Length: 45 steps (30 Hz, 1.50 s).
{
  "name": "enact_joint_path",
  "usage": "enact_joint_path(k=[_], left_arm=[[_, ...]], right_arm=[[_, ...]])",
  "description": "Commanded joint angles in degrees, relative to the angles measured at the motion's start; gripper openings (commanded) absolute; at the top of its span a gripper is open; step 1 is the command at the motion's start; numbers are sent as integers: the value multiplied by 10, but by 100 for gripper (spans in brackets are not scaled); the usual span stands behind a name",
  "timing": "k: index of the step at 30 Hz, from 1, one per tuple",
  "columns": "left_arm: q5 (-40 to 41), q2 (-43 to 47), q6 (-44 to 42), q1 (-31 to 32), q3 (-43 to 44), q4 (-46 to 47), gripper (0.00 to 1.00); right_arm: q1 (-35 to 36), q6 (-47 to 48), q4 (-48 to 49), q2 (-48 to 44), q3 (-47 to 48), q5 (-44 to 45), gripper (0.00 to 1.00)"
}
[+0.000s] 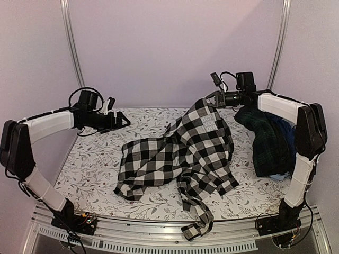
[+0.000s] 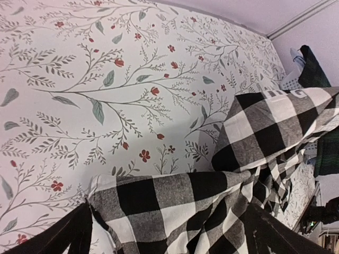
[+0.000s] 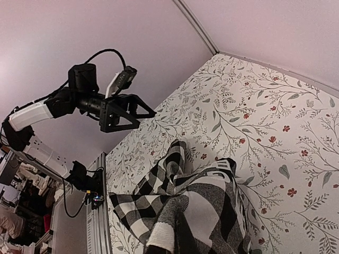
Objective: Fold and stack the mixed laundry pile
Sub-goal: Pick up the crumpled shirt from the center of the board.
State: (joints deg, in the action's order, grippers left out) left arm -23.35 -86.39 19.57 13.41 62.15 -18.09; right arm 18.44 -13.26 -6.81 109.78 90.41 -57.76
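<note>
Floral-print table cover [image 1: 90,159] | left pincer [image 1: 123,121] released, empty | right pincer [image 1: 211,99] grasping crumpled checked shirt [image 1: 185,153]

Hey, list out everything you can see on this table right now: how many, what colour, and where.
black-and-white checked shirt: one, black and white, mid-table, its far end lifted, a strip hanging over the near edge.
dark plaid garment: one, green and navy, heaped at the right side of the table.
blue fabric: count unclear, blue, showing at the right of the plaid heap.
table covering: one, white with a floral print, over the tabletop.
left gripper: one, black, open and empty, above the table's left side.
right gripper: one, black, shut on the checked shirt, at the back, right of centre.
</note>
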Motion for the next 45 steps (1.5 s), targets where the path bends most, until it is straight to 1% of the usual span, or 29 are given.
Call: enact_joint_path(k=[1,3,5,7,9,10,11,14,16,17,18,19,21,22,24,26,28,29,30,31,32,34,35,38,39,40,42,44,45], left_arm=[[-116,-114,-75,8,79,-24,100],[-127,-149,-137,36,117,-51,100],[-94,-181,-208,79,153,-88,100],[-47,-200,-272,121,163,-101,100],[-24,-223,-312,146,171,-108,100],[-30,-236,-327,151,176,-117,100],[-32,-248,-339,156,182,-124,97],[-27,-274,-366,169,187,-157,73],[-20,-267,-365,169,173,-164,55],[-2,-256,-360,168,163,-162,44],[24,-248,-350,166,158,-159,28],[55,-240,-339,161,158,-161,18],[115,-232,-305,143,175,-164,3],[154,-228,-282,133,190,-163,0],[215,-215,-238,122,219,-149,0],[282,-194,-201,130,245,-126,0],[326,-173,-176,150,266,-120,1],[341,-161,-175,176,264,-119,4],[352,-146,-185,204,250,-118,5],[381,-133,-193,235,226,-118,5],[421,-117,-195,267,184,-119,6],[422,-82,-167,321,118,-139,13],[415,-63,-144,347,80,-149,18],[348,18,-80,415,-19,-137,48],[321,52,-62,429,-45,-124,60],[306,91,-42,435,-69,-113,69],[314,166,0,429,-103,-89,83],[321,231,28,397,-133,-55,98],[313,255,40,364,-146,-38,100]], right_arm=[[5,25,-29,-50,-21,0,0],[4,25,-33,-60,-27,1,0],[5,25,-36,-71,-28,1,0],[4,24,-40,-79,-27,-2,0],[5,21,-42,-85,-25,-5,0],[5,21,-44,-87,-24,-6,0],[5,21,-46,-89,-24,-5,0],[4,27,-60,-92,-18,1,0],[4,32,-69,-93,-15,11,0],[4,32,-72,-94,-15,17,0],[1,34,-72,-97,-15,26,0],[-1,33,-72,-99,-13,38,0],[-15,23,-71,-101,-3,65,0],[-22,18,-71,-100,7,80,0],[-39,7,-68,-99,32,108,0],[-54,-9,-65,-94,74,123,0],[-64,-28,-65,-85,113,111,0],[-66,-34,-66,-81,125,102,0],[-66,-39,-69,-82,129,94,0],[-66,-42,-73,-86,123,85,0],[-67,-48,-77,-100,106,78,0],[-65,-55,-71,-132,37,64,0],[-64,-61,-62,-149,-7,60,0],[-62,-62,-56,-222,-127,35,0],[-60,-49,-70,-243,-157,26,0],[-55,-37,-88,-254,-180,20,0],[-38,-6,-126,-276,-214,13,0],[-27,13,-157,-298,-239,18,0],[-24,15,-164,-306,-252,20,0]])
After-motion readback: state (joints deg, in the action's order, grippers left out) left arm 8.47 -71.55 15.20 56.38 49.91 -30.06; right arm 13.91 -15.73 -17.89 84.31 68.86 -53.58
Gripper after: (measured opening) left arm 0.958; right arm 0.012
